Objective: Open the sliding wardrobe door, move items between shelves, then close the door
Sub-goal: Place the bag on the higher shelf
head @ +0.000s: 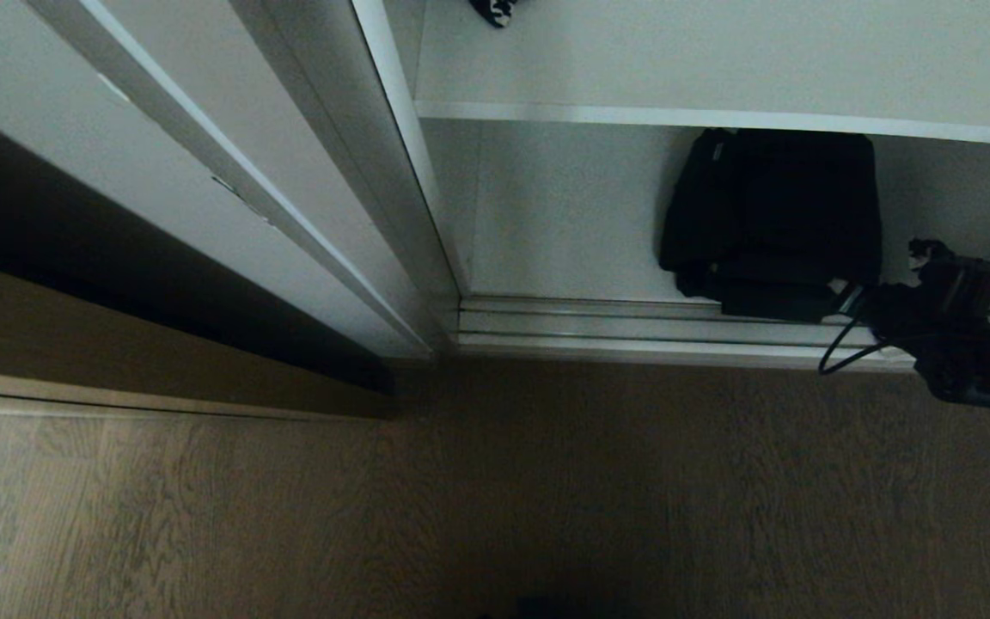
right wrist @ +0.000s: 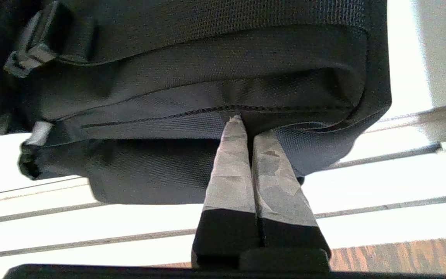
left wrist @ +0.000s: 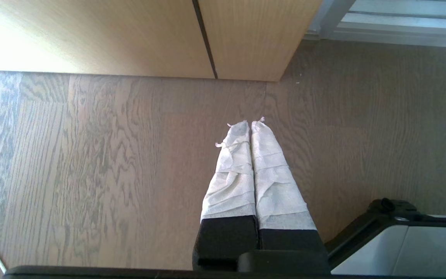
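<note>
The black bag (head: pixel 774 219) stands in the lower compartment, under the white shelf (head: pixel 718 60), with its front bottom corner over the door tracks. My right gripper (head: pixel 849 297) reaches in from the right at that corner. In the right wrist view the right gripper (right wrist: pixel 246 126) is shut, its tips against the bag (right wrist: pixel 192 77) at a stitched seam. The sliding wardrobe door (head: pixel 306 155) stands pushed to the right, leaving the compartment open. My left gripper (left wrist: pixel 251 123) hangs shut and empty over the floor, its fingers wrapped in white tape.
Silver door tracks (head: pixel 632 325) run along the wardrobe's front. A small black-and-white item (head: pixel 495 10) lies on the upper shelf. A tan wood-grain cabinet (left wrist: pixel 130 35) stands left of the wardrobe. Wood floor (head: pixel 495 499) lies in front; my base (left wrist: pixel 401 240) shows beside the left arm.
</note>
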